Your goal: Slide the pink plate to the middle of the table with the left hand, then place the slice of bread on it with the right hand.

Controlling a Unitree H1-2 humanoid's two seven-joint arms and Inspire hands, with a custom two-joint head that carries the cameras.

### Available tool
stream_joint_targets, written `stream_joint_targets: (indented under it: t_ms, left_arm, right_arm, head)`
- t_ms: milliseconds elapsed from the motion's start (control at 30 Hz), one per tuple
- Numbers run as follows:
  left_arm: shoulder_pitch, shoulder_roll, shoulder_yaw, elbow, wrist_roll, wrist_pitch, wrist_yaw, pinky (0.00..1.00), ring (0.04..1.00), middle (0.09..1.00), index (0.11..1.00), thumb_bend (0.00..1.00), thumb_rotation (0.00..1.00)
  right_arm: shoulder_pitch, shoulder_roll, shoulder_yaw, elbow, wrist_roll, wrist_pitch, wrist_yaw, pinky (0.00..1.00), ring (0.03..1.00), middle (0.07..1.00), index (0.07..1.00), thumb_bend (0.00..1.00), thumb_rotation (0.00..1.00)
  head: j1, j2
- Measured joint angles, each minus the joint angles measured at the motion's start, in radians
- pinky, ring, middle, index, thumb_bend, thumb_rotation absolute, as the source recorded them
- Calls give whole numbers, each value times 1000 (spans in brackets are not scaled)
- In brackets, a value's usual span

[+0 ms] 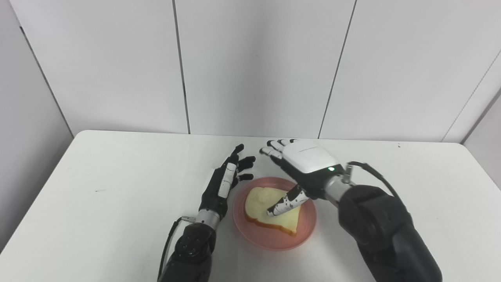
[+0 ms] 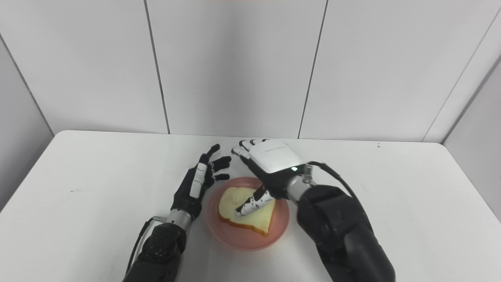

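The pink plate [image 1: 274, 236] sits near the middle front of the white table [image 1: 117, 188]. A slice of bread [image 1: 260, 211] lies flat on it. My right hand [image 1: 303, 164] hovers over the plate's far right edge, fingers spread and open, its thumb [image 1: 285, 203] stretched over the bread; I cannot tell if it touches. My left hand [image 1: 227, 182] stands just left of the plate, open with fingers apart, holding nothing.
White wall panels [image 1: 254, 66] rise behind the table's far edge. The table's left and right parts show only bare white surface. My right forearm [image 1: 383, 231] covers the table to the plate's right.
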Motion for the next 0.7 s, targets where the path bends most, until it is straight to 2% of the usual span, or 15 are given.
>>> stream_joint_targets:
  t_ms: [100,167,233,333,433,567,633,700]
  left_arm:
    - [2,1,-3,2,10,-10,10,761,841,828,877,897,1000]
    - [10,0,-8,-5,17,-21,25,798,846,835,869,896,1000]
    - [18,-2,-13,-14,35,-34,48,850,867,844,862,906,1000]
    - [29,-3,-22,-31,61,-44,75,858,880,847,848,895,1000]
    - [34,-8,-22,-35,85,-48,118,896,902,850,826,907,1000]
    - [53,-13,-25,-68,136,-48,189,944,935,873,826,920,1000]
    - [69,-17,-31,-96,155,-44,203,994,967,899,833,918,1000]
    - [86,-23,-34,-121,165,-27,208,998,978,909,832,920,1000]
  right_arm:
    - [38,40,-78,111,135,-18,-147,742,901,953,989,843,834]
    - [50,61,-125,187,227,-44,-229,727,872,927,975,825,863]
    - [55,76,-156,253,311,-85,-318,755,862,904,955,809,943]
    - [60,83,-177,323,400,-161,-415,767,853,880,906,788,920]
    - [64,99,-210,405,488,-245,-513,721,796,807,836,739,860]
    - [69,165,-309,542,660,-369,-668,715,746,764,806,723,788]
    - [70,193,-353,600,748,-391,-709,740,749,781,820,682,808]
    - [75,198,-358,633,798,-395,-724,752,756,790,816,675,825]
  head:
    - [3,2]
    - [6,5]
    - [2,5]
    - [-3,3]
    - [-5,-2]
    - [-5,-2]
    - [-5,-2]
    - [-5,-2]
